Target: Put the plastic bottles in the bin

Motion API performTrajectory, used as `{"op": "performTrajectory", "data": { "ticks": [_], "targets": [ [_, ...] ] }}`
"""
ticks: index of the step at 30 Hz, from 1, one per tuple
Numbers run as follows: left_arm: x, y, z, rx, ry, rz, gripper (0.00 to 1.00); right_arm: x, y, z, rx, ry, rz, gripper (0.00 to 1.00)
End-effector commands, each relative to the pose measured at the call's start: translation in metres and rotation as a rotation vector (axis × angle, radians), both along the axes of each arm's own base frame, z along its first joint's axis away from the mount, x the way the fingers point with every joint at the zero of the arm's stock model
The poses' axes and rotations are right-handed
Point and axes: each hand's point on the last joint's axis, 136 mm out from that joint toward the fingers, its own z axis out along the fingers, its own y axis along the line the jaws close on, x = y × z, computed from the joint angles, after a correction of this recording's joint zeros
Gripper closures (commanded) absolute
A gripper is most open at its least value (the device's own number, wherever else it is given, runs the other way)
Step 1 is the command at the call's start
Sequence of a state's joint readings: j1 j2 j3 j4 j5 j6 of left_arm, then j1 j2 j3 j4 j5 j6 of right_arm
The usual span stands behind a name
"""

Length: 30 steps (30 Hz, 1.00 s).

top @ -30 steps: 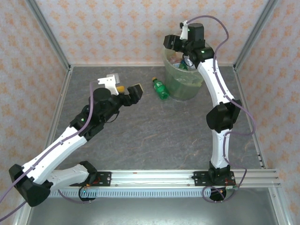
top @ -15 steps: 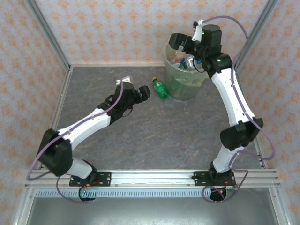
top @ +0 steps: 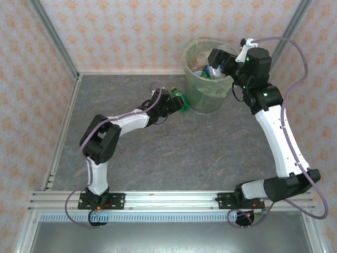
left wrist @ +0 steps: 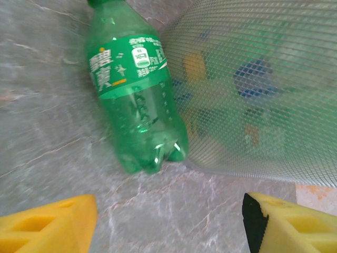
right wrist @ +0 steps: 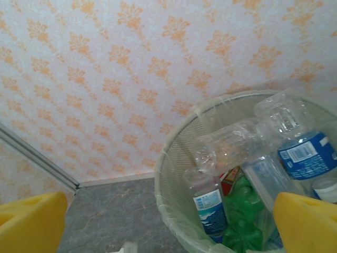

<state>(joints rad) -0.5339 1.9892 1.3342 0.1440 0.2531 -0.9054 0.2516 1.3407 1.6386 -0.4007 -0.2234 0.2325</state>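
Plastic bottles (right wrist: 237,143): several inside bin (right wrist: 167,145).
Outstanding: green bottle (left wrist: 136,100) on table (left wrist: 47,132), against bin.
Left gripper (left wrist: 168,211): wide, empty, facing it.
Right gripper (right wrist: 171,216): wide, empty, over bin.

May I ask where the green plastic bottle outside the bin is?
In the top view the green plastic bottle lies on the table against the left side of the translucent pale-green bin, before the left gripper.

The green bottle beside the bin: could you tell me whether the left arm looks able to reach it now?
Probably yes: the open left claw faces the green bottle with bare table between; the bin wall alongside may crowd one finger.
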Motion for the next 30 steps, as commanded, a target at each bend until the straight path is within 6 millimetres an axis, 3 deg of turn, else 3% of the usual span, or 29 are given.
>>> {"op": "performTrajectory", "data": {
  "ticks": [1, 12, 27, 30],
  "targets": [
    [0.022, -0.015, 0.008, -0.07, -0.016, 0.005, 0.26, -0.014, -0.016, 0.015, -0.005, -0.044, -0.062, 0.0],
    [0.064, -0.014, -0.034, -0.021, 0.036, 0.101, 0.29, -0.034, -0.028, 0.022, -0.04, -0.066, -0.093, 0.0],
    [0.073, -0.008, -0.077, 0.069, 0.112, 0.137, 0.28, -0.03, -0.028, 0.025, -0.089, -0.078, -0.088, 0.0],
    [0.073, -0.005, -0.078, 0.073, 0.111, 0.139, 0.35, -0.03, -0.027, 0.027, -0.082, -0.081, -0.079, 0.0]
  ]
}}
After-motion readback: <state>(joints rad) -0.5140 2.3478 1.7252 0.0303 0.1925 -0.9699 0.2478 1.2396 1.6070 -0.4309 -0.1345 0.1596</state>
